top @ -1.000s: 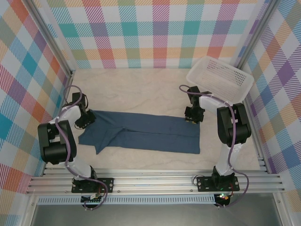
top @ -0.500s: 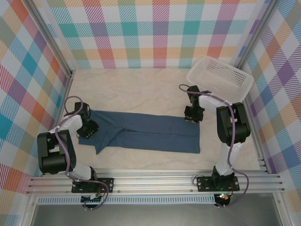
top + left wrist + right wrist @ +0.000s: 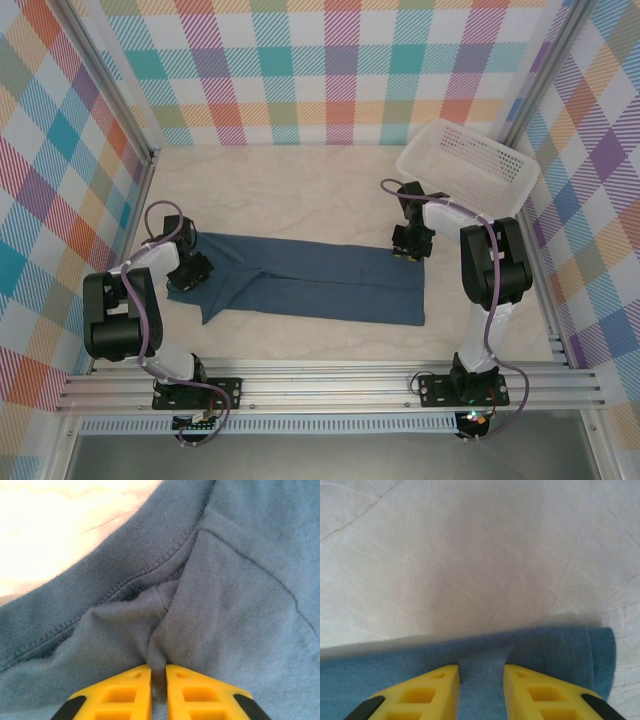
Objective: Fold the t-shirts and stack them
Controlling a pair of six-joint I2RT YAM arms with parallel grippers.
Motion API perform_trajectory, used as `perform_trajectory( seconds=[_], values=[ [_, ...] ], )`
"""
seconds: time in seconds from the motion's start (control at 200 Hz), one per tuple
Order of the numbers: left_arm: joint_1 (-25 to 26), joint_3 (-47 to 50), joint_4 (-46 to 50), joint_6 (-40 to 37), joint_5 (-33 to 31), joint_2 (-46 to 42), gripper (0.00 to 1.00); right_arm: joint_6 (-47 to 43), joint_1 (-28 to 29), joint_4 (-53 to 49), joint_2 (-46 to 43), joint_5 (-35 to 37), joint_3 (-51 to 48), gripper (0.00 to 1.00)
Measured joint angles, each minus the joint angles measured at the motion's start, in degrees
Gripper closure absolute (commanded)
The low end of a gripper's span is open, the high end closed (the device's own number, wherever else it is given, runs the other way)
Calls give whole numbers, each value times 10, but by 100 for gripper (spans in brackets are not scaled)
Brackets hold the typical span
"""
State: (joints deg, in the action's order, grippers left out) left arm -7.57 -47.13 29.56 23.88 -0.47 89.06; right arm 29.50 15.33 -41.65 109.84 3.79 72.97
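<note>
Left gripper (image 3: pixel 158 670) has its yellow fingers (image 3: pixel 195 692) pressed almost together, pinching a raised ridge of the t-shirt (image 3: pixel 320 285) just beside the ribbed collar band, whose double line of stitching curves past above the pinch. Right gripper (image 3: pixel 481 672) holds its jaws a little wider, with a narrow strip of the same cloth lying ungripped between them at the far hem near the right-hand corner, where the fabric lies doubled over in a soft rolled edge.

From above, the dark teal-blue shirt lies as one long flat band across the middle of the table (image 3: pixel 290 195), running from one gripper to the other, with a pointed flap of cloth sticking out toward the near side at its left end. Its knit is fine, matte and plain.

Just beyond the right arm, a white perforated plastic basket (image 3: pixel 470 165) sits tilted in the far right corner, close to that arm's elbow but apart from the shirt. The tabletop is pale and faintly veined like marble. Pastel plaid walls (image 3: pixel 330 70) close in three sides, and a ribbed aluminium rail (image 3: pixel 330 385) runs along the near edge under both bases
</note>
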Motion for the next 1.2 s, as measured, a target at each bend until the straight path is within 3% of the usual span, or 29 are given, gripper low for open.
perform_trajectory(
  seconds=[1.2],
  values=[
    [26, -54, 53, 8, -37, 24, 87, 0, 0, 0, 0, -4, 0, 71]
  ],
)
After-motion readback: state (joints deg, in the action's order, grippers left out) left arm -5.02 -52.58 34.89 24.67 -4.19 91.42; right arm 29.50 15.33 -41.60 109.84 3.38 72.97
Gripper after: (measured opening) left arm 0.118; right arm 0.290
